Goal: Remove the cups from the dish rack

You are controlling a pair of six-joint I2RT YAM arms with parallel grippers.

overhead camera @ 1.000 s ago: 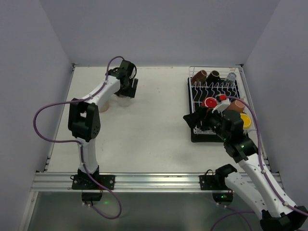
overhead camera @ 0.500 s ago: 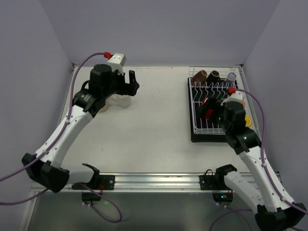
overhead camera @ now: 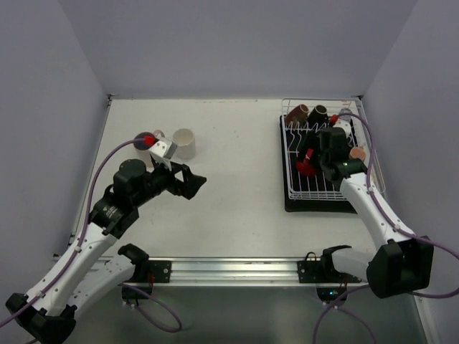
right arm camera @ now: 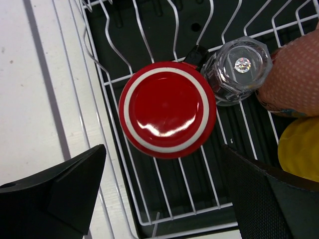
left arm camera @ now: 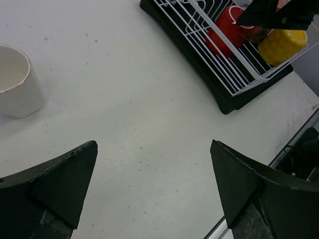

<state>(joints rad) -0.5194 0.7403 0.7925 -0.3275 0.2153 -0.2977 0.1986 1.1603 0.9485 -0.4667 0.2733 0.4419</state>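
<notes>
One round white cup [overhead camera: 185, 143] stands out on the tabletop [overhead camera: 237, 208], near the far edge on the left side. Just left of it is another small cup [overhead camera: 143, 136]. My purple cable [overhead camera: 118, 147] hides part of it, so I cannot tell its colour. I think two cups are out.

My left jaws are wide open over bare tabletop, holding nothing.

The white wire dish rack [overhead camera: 290, 179] on its black tray [overhead camera: 287, 204] sits in the far right corner. Most cups are in it: a brown cup [overhead camera: 297, 112] and a black cup [overhead camera: 318, 112] at the far end. At the near end are a red cup with a white ring [right arm camera: 167, 109], a clear glass [right arm camera: 238, 69], a pinkish-brown cup [right arm camera: 294, 79] and a yellow cup [right arm camera: 301, 149].

My right jaws are open above the red cup, one on each side, not touching it. I think it goes next.
</notes>
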